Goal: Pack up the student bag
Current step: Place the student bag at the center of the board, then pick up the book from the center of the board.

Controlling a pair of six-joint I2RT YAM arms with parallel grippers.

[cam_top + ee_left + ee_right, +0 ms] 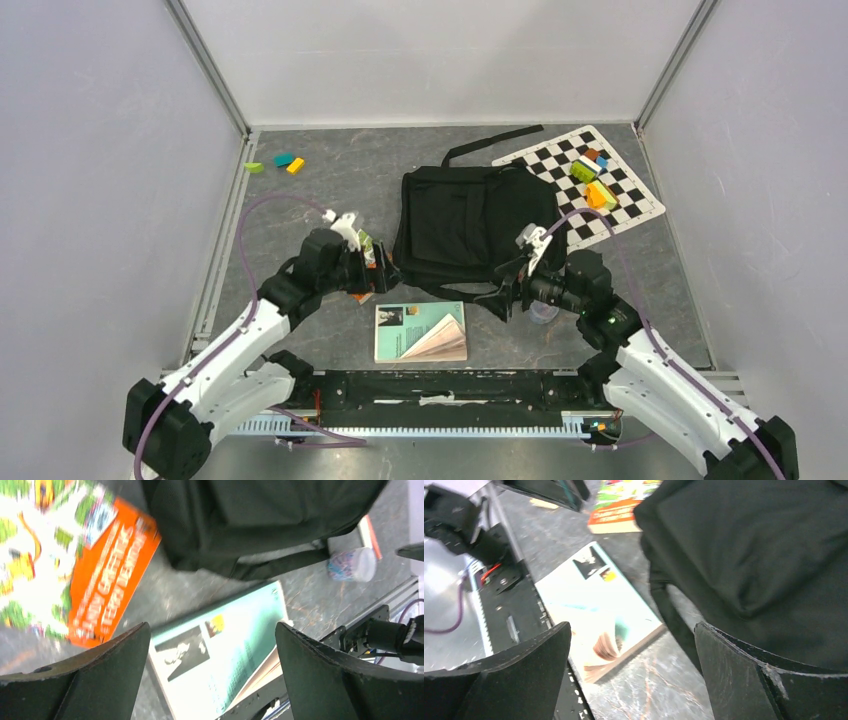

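The student bag (468,222) is a large black backpack lying flat mid-table, straps trailing to the back. It also shows in the left wrist view (260,520) and the right wrist view (764,550). My left gripper (384,272) is open and empty at the bag's near left corner, over an orange and green book (107,580). My right gripper (501,294) is open and empty at the bag's near right corner, by a strap. A teal book (420,332) lies between the grippers near the front edge, its pages fanned; it also shows in both wrist views (220,645) (599,610).
A small clear tub of coloured bits (543,312) stands under my right wrist and shows in the left wrist view (352,564). A black-and-white checkered mat (620,205) with coloured blocks lies at the back right. Loose coloured blocks (276,163) lie at the back left.
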